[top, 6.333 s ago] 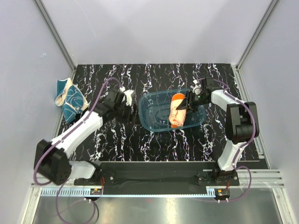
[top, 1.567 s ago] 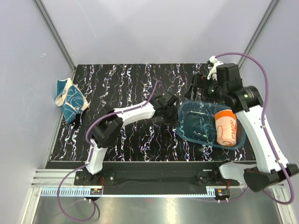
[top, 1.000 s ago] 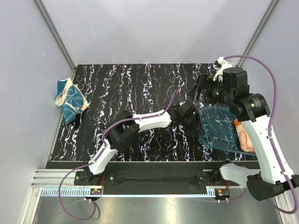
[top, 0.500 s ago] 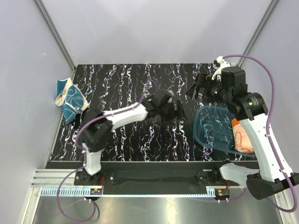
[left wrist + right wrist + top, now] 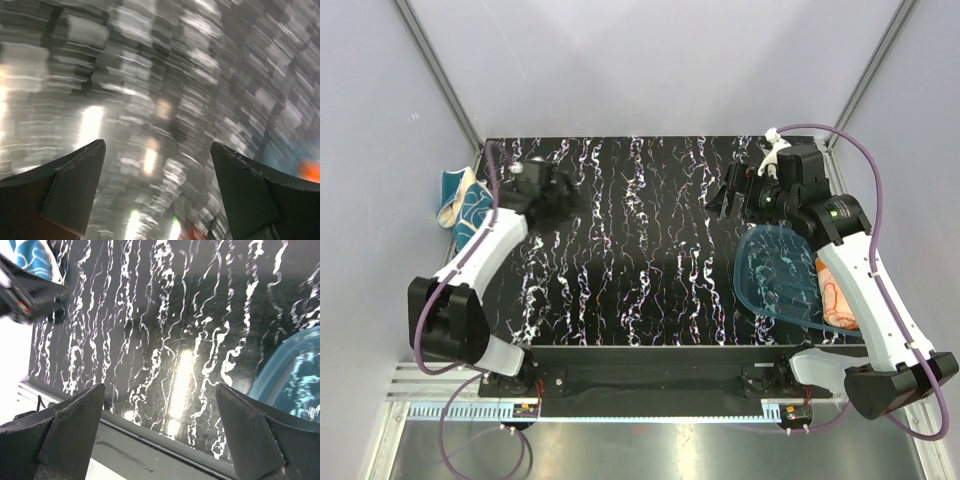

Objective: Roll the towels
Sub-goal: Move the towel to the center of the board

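Jaws both wide open, empty, orange towel (image 5: 830, 296) clear only overhead, left wrist blurred

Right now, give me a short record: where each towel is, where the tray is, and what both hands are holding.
teal towel: far left edge of the table, bunched up
orange towel: far right, at the tray's right side, partly hidden by the right arm
tray: right side of the table
left hand: open, empty, near the teal towel
right hand: open, empty, above the table beyond the tray
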`<state>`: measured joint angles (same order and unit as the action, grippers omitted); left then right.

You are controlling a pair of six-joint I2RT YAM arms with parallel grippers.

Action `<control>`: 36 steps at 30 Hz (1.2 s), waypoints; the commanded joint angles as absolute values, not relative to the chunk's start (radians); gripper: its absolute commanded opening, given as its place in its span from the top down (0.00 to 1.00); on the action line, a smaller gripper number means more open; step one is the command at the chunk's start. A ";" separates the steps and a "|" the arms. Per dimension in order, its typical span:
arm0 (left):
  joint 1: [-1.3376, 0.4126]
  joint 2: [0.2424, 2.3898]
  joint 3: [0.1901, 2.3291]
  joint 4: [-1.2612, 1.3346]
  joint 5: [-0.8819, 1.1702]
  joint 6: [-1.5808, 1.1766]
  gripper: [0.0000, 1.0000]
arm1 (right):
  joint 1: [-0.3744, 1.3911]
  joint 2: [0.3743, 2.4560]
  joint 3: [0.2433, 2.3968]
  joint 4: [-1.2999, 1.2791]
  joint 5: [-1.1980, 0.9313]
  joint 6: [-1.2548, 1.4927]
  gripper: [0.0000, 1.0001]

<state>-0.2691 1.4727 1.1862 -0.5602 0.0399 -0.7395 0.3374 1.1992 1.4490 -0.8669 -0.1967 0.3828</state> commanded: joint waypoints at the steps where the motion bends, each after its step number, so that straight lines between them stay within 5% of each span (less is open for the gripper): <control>1: -0.125 1.393 1.160 -0.715 -0.227 -0.644 0.06 | 0.336 1.207 1.401 -0.778 -0.282 0.400 0.00; 13: 0.320 1.534 1.161 -0.650 -0.236 -0.621 0.05 | 0.337 1.269 1.322 -0.767 -0.420 0.365 0.00; 27: 0.396 1.674 1.221 -0.597 -0.284 -0.574 0.05 | 0.337 1.278 1.239 -0.764 -0.440 0.324 0.00; 30: 0.417 1.721 1.250 -0.594 -0.261 -0.575 0.12 | 0.336 1.285 1.241 -0.762 -0.439 0.318 0.00; 36: 0.419 1.827 1.325 -0.568 -0.191 -0.557 0.57 | 0.337 1.307 1.244 -0.758 -0.445 0.318 0.00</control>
<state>0.4210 1.7988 1.2682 -0.6193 -0.2348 -0.5785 0.3378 1.3006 1.2388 -0.7860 -0.4141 0.3347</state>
